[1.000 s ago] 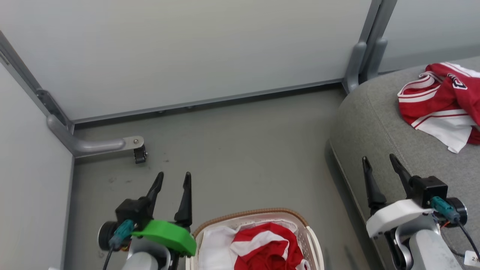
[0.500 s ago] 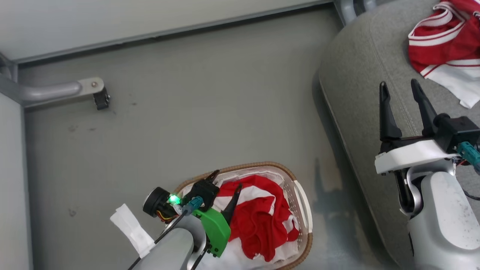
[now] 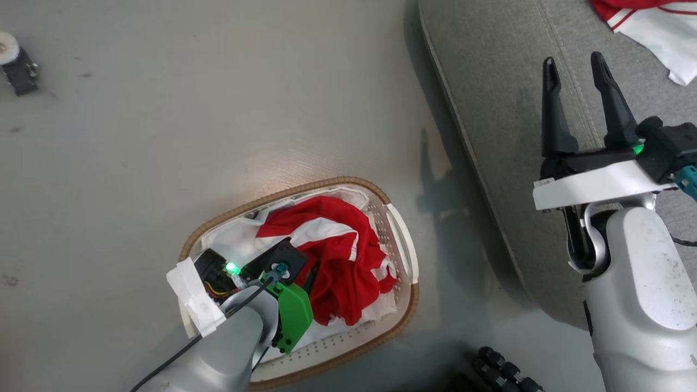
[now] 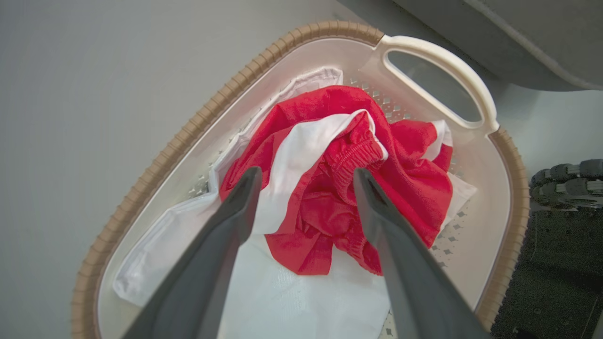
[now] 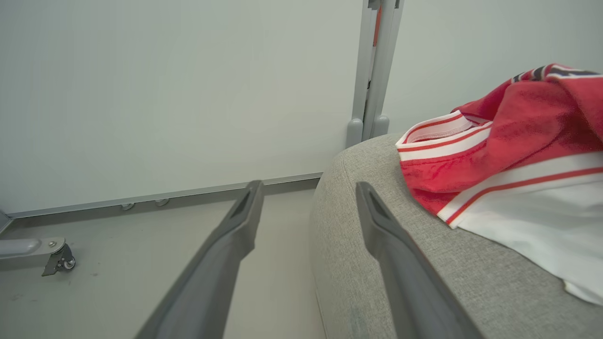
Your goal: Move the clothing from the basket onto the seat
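The left gripper (image 4: 306, 173) is spread wide, holding nothing, just above the red and white clothing (image 4: 410, 188) in the basket (image 4: 212, 108). The right gripper (image 3: 573, 60), spread too, hangs over the grey seat (image 3: 490, 81); a jersey (image 3: 659, 32) lies at one o'clock.

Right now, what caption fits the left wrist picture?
Open left gripper hovers over red clothing in the basket.

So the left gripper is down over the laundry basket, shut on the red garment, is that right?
Not quite. The left gripper is over the laundry basket, but its jaws stand open above the red garment, not shut on it; the left wrist view shows this.
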